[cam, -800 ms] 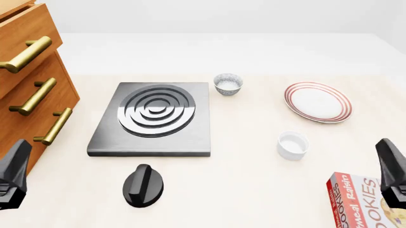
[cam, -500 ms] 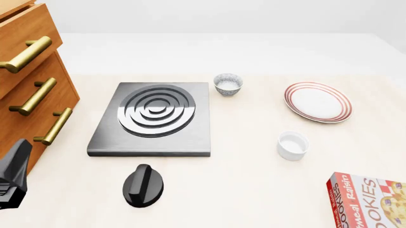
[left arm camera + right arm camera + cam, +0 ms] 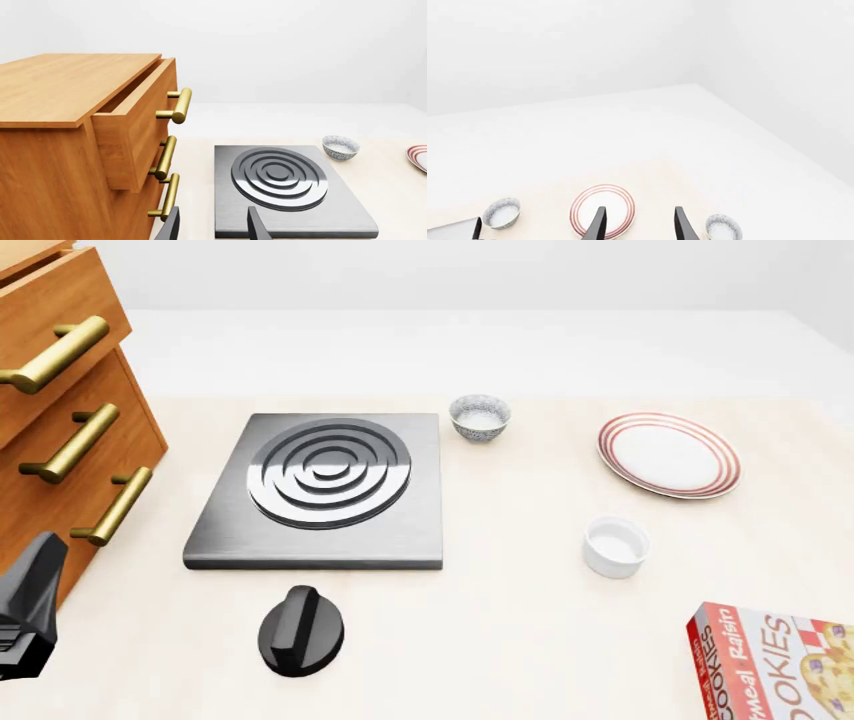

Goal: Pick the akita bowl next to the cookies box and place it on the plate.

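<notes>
Two speckled akita bowls show. One (image 3: 479,417) stands beside the stove plate's far right corner, also seen as bowl (image 3: 341,147) and bowl (image 3: 500,212). The other akita bowl (image 3: 723,227) shows only in the right wrist view, past the plate (image 3: 602,210) on the side away from the stove, outside the front view. The red-ringed plate (image 3: 669,454) is bare. The cookies box (image 3: 781,660) lies at the near right corner. My left gripper (image 3: 212,231) is open and empty, low at the near left. My right gripper (image 3: 639,227) is open, empty, high up, aimed toward the plate.
A wooden drawer cabinet (image 3: 60,410) with brass handles fills the left side, its top drawer slightly out. The grey stove plate (image 3: 324,490) lies mid-table with a black knob (image 3: 302,630) in front. A plain white ramekin (image 3: 615,546) stands between plate and cookies box.
</notes>
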